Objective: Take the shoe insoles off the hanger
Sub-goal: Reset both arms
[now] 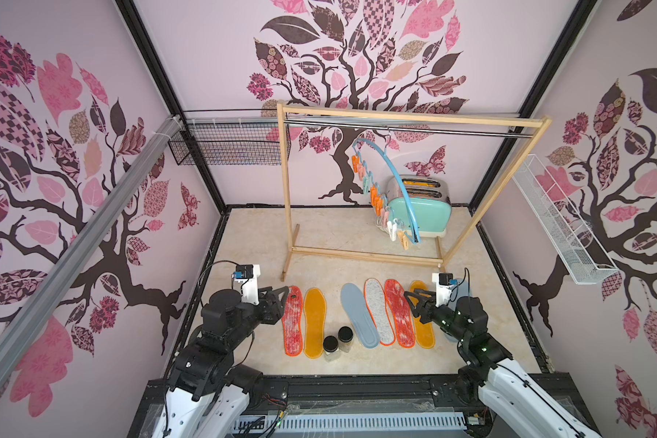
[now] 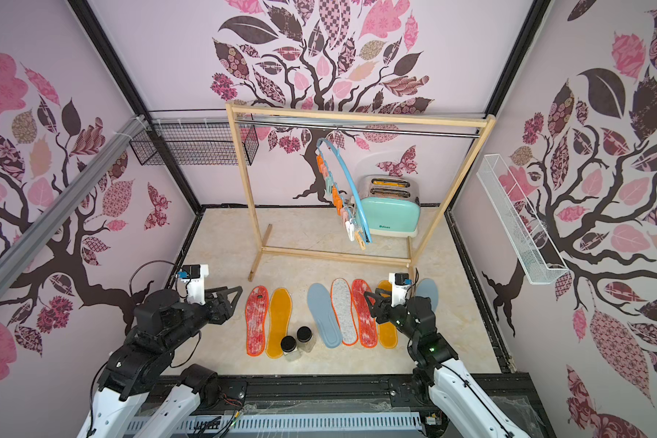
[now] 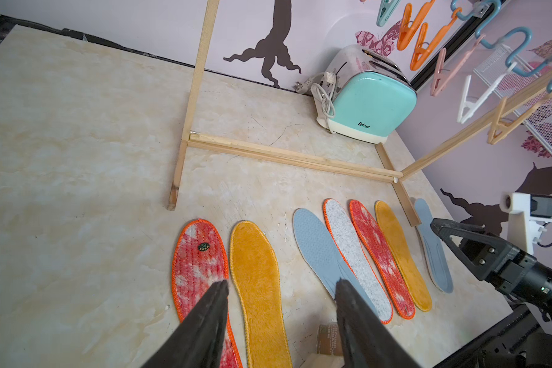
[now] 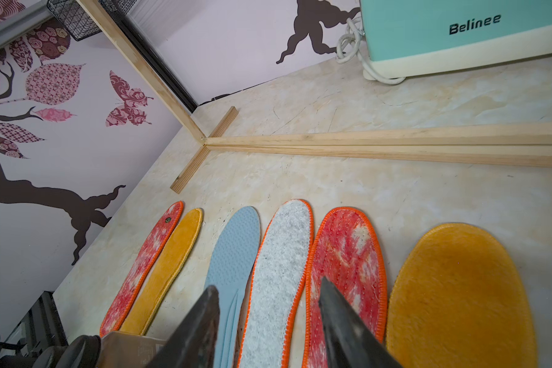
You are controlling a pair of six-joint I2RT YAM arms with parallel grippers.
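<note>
**Left gripper** (image 3: 282, 283): jaws spread, nothing between them. It sits well above the table, just beside the toe end of a red-white mottled insole (image 1: 293, 320).

**Right gripper** (image 4: 268, 283): jaws likewise spread and empty. It is poised above the right-hand group of insoles and touches none that I can see.

**Insoles:** all seven are accounted for, lying flat on the table (image 1: 243, 242) in a row near the robot.
- Beside the mottled one lies a mustard insole (image 1: 315, 322).
- Past a gap come a grey-blue insole (image 1: 359, 316), a speckled felt insole (image 1: 379, 311), a second mottled insole (image 1: 399, 314) and a second mustard insole (image 1: 422, 318). These four lie edge to edge.
- A second grey-blue insole (image 2: 429, 290) lies outermost, partly hidden by the right arm.
- Two black-lidded jars (image 1: 330, 344) stand in the gap.

**Hanger** (image 1: 398, 181): a light blue arc, hooked on the metal rail (image 1: 433, 131) of the wooden frame (image 1: 287, 182), well apart from both grippers. Its clothespins (image 3: 423, 41) hang bare in every view. A mint toaster (image 2: 389, 216) stands behind it.

**Assessment:** the removal step looks finished, with nothing clipped to the hanger. In my judgement the next move calls for no further grasp. Both arms need only draw clear without dragging the insoles or tipping the jars.
</note>
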